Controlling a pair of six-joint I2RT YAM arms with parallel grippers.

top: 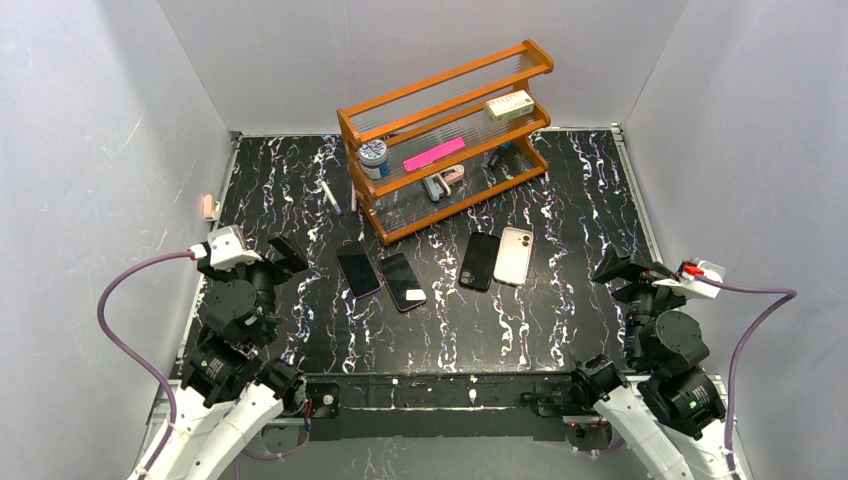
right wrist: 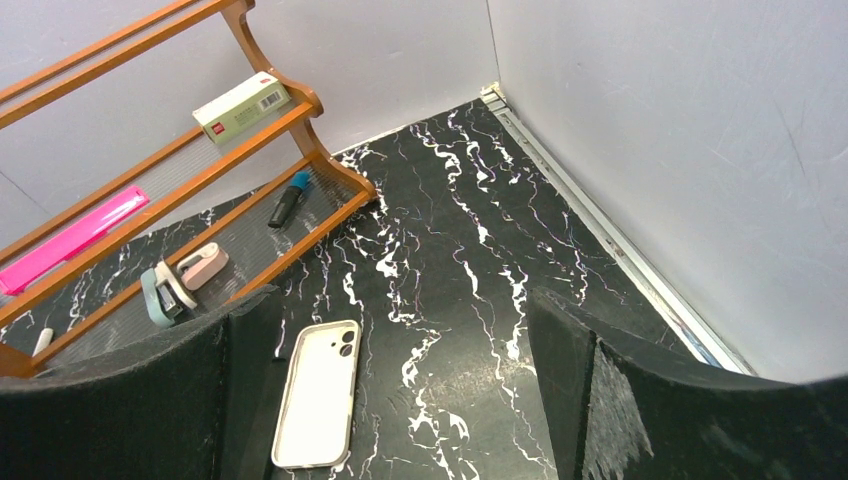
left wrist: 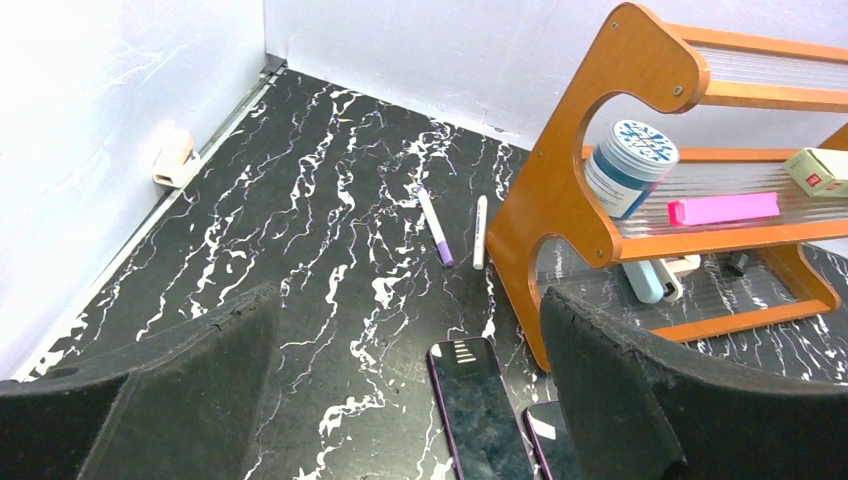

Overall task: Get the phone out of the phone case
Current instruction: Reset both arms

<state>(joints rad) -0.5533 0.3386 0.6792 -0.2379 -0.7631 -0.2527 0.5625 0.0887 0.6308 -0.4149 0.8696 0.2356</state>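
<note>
The left gripper (top: 292,257) hangs over the left side of the marble table (top: 560,330), its fingers wide apart and empty. In front of the wooden rack (top: 350,130) lie two dark phones (top: 358,270), then a black phone (top: 479,261). Just beside it is the cream phone case (top: 513,255), open side up and empty. The right gripper (top: 612,270) is also spread and empty.

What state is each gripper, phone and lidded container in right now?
Left gripper: open, holding nothing.
Right gripper: open, holding nothing.
Purple-cased phone: lying flat, screen up, dark.
Second phone: lying flat, screen up.
Black phone: lying flat; which side is up cannot be told.
White phone case: lying flat, open side up, untouched.
Jar: upright on the shelf, lid on.
</note>
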